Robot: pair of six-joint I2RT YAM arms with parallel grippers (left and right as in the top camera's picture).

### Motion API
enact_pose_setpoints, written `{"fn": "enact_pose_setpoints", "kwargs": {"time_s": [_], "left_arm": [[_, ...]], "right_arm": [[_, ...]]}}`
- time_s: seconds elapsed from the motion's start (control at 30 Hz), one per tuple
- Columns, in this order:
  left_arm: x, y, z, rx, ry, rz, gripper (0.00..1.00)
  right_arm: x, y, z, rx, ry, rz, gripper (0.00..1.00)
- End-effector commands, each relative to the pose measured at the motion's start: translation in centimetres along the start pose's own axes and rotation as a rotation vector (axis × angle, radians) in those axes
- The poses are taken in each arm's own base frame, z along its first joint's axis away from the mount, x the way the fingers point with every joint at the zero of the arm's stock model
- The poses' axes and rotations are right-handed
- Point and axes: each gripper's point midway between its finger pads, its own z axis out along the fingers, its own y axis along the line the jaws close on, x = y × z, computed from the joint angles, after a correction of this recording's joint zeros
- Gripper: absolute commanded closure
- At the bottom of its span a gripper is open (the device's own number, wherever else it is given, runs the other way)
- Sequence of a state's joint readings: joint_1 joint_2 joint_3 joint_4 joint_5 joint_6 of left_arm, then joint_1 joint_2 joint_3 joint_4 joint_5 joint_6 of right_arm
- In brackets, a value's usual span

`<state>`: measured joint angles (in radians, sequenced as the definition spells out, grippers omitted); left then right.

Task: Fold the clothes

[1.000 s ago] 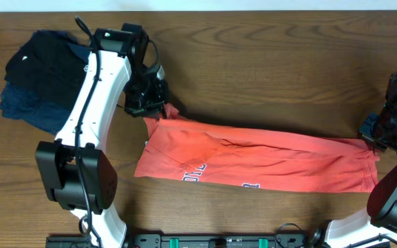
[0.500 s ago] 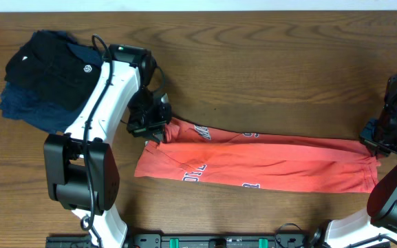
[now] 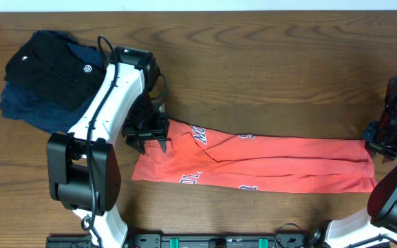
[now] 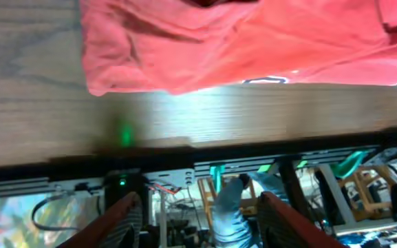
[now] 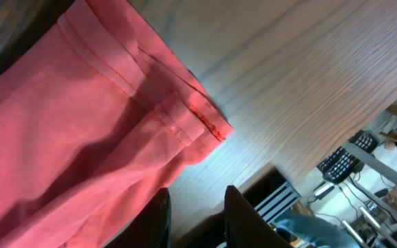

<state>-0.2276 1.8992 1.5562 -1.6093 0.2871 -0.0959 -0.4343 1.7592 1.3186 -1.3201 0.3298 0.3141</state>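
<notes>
One piece of the clothes, a coral-red T-shirt (image 3: pixel 274 165), lies folded lengthwise as a long strip across the table, with white-and-dark lettering (image 3: pixel 199 133) showing near its left end. My left gripper (image 3: pixel 150 138) hovers over the shirt's left end. In the left wrist view the shirt (image 4: pixel 239 41) lies beyond my left gripper (image 4: pixel 201 224), which is open with nothing between its fingers (image 4: pixel 119 222). My right gripper (image 3: pixel 378 146) is at the shirt's right end. In the right wrist view my right gripper (image 5: pixel 198 220) is slightly open over bare wood, beside the hem (image 5: pixel 184 117).
A pile of black and navy garments (image 3: pixel 43 79) sits at the back left corner. The table's front edge (image 4: pixel 205 155) runs close to the shirt, with the arm mounts and cables (image 3: pixel 205 241) below it.
Both grippers have let go of the shirt's far edge. That edge came toward the front and now lies flat. My left gripper moved forward.
</notes>
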Motion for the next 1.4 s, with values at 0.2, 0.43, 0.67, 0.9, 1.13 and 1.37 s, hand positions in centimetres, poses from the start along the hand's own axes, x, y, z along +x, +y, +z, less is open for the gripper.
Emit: {"fn": "enact_pose_setpoints", "kwargs": {"time_s": [0.2, 0.43, 0.67, 0.9, 1.13, 1.37], "left_arm": [[-2.6, -0.5, -0.1, 0.019, -0.108, 0.001, 0.45], [-4.4, -2.0, -0.1, 0.031, -0.184, 0.047, 0.45], [-4.6, -2.3, -0.1, 0.032, -0.196, 0.049, 0.46], [-4.6, -2.3, -0.1, 0.032, -0.195, 0.049, 0.46], [-4.3, -2.4, -0.1, 0.038, -0.184, 0.047, 0.46], [-3.9, -2.2, 0.0, 0.034, -0.166, 0.042, 0.46]], "right_arm": [[0.1, 0.7, -0.7, -0.069, -0.005, 0.025, 0.70], [1.8, 1.8, 1.1, -0.118, 0.061, 0.003, 0.56], [1.3, 2.3, 5.7, -0.157, 0.020, 0.007, 0.15], [0.6, 2.4, 7.4, -0.206, -0.013, -0.003, 0.09], [0.7, 3.5, 9.8, -0.243, -0.062, -0.047, 0.11], [0.3, 4.6, 10.6, -0.292, -0.110, -0.066, 0.36]]}}
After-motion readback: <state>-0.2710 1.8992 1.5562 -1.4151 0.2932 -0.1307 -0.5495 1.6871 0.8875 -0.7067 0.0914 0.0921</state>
